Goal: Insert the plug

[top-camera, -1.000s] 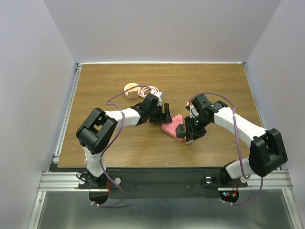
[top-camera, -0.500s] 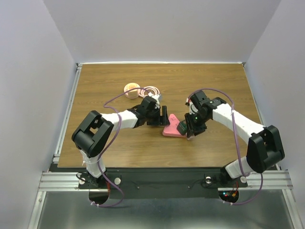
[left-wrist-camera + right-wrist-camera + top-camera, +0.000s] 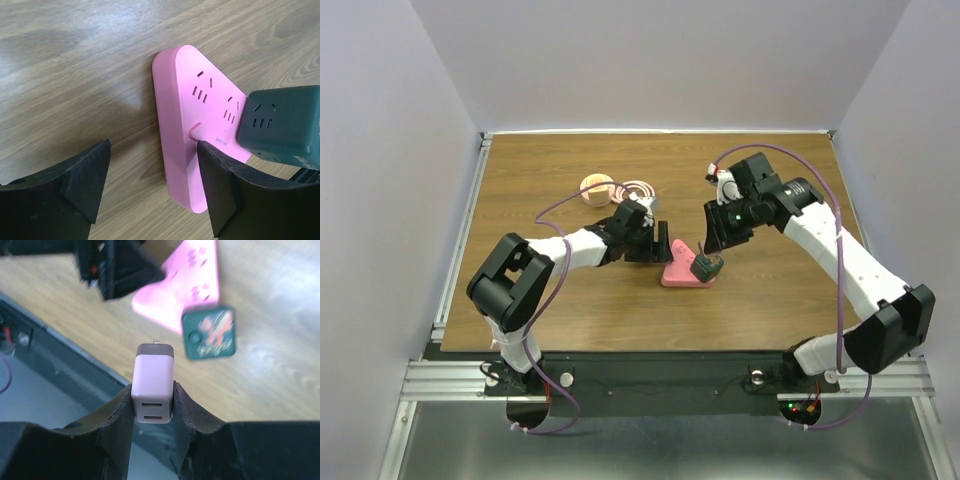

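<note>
A pink triangular power strip lies flat mid-table, with a dark green cube adapter standing on its right end. My left gripper is open, low over the strip's left edge. In the left wrist view the strip lies by my right finger, which overlaps its top, and the cube is at the right. My right gripper is raised above the strip and shut on a small pink charger plug, prongs pointing away. Below it are the strip and the cube.
A round peach object and a coiled pink cable lie behind the left gripper. The left gripper's dark body shows at the top left of the right wrist view. The tabletop lies beneath my right wrist.
My right gripper has risen up and back from the strip, the pink plug still in it. The green cube stayed on the strip. The left gripper shifted slightly left.
</note>
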Controlling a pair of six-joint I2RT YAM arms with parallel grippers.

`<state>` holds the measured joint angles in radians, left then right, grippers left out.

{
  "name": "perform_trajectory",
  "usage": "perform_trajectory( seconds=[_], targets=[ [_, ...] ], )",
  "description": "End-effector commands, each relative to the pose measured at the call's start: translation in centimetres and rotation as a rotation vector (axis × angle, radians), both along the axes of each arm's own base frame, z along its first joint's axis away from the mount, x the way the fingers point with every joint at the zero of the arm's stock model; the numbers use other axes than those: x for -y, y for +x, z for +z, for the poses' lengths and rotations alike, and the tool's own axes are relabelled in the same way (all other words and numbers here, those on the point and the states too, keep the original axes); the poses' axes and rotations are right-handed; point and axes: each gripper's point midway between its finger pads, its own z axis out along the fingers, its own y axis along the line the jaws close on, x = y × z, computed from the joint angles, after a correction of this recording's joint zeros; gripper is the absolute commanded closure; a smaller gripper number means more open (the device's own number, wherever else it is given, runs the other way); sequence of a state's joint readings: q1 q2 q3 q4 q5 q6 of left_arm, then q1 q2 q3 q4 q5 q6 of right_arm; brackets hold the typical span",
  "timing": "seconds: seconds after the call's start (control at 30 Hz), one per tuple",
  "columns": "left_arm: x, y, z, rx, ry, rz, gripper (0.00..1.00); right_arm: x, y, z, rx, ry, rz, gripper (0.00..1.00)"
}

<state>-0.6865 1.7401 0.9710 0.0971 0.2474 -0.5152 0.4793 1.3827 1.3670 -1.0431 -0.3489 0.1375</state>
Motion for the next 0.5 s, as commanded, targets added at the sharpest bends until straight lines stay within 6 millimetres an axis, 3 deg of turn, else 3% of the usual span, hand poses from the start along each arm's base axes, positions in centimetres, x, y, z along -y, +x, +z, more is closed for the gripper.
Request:
perform_trajectory(
  seconds=[0.0,0.1,0.17,0.2,0.3,0.47],
  targets=[
    [-0.4,1.3,3.3,0.090,-0.023,0.001,0.19,-0.4,4.2,0.0,0.107,-0.060,-0.002,1.00],
    [-0.2,1.2,4.3,0.111,-0.042,-0.016,0.20,-0.9,7.4,0.6,0.180,-0.091,0.008,1.00],
    [0.0,0.8,5.4,0.131,-0.072,-0.040,0.20,-1.5,9.7,-1.0,0.170,-0.124,0.050,1.00],
    [0.0,0.6,5.2,0.127,-0.075,-0.045,0.20,-1.4,9.7,-1.0,0.175,-0.129,0.064,1.00],
    [0.0,-0.3,5.2,0.122,-0.100,-0.068,0.19,-1.9,12.4,-2.5,0.167,-0.154,0.090,1.00],
    [-0.5,-2.2,4.0,0.095,-0.096,-0.104,0.11,-3.1,13.0,-3.4,0.139,-0.108,0.154,1.00]
  ],
)
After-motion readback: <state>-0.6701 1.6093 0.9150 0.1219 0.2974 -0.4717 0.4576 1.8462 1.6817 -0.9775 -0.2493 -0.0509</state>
